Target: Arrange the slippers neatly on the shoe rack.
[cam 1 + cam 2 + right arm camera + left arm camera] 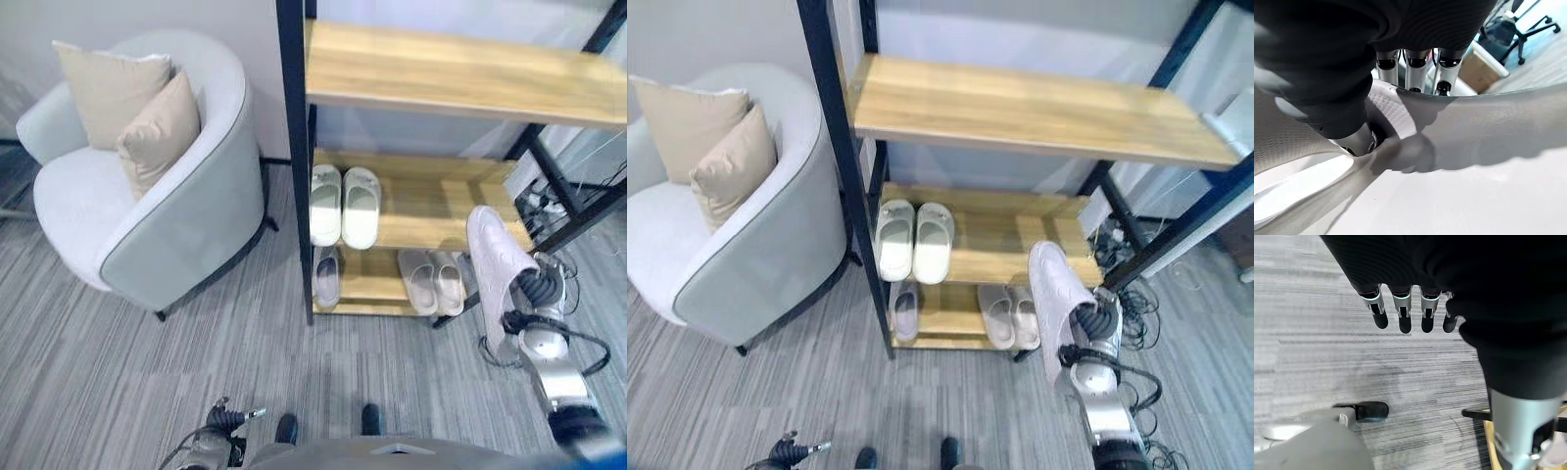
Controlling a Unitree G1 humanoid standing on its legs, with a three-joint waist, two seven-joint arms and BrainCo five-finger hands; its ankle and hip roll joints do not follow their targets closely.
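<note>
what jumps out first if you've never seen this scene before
The right robot hand grips a pale grey slipper upright beside the right end of the black-framed wooden shoe rack. A white slipper pair sits on the middle shelf; a pinkish pair and a single pale slipper sit on the bottom shelf. A light grey armchair with two beige cushions stands left of the rack.

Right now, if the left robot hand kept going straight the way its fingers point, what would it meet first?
Most likely the grey carpet. In its wrist view the left robot hand has straight fingers aimed down at bare floor, with nothing between. How far off the floor lies is unclear.
</note>
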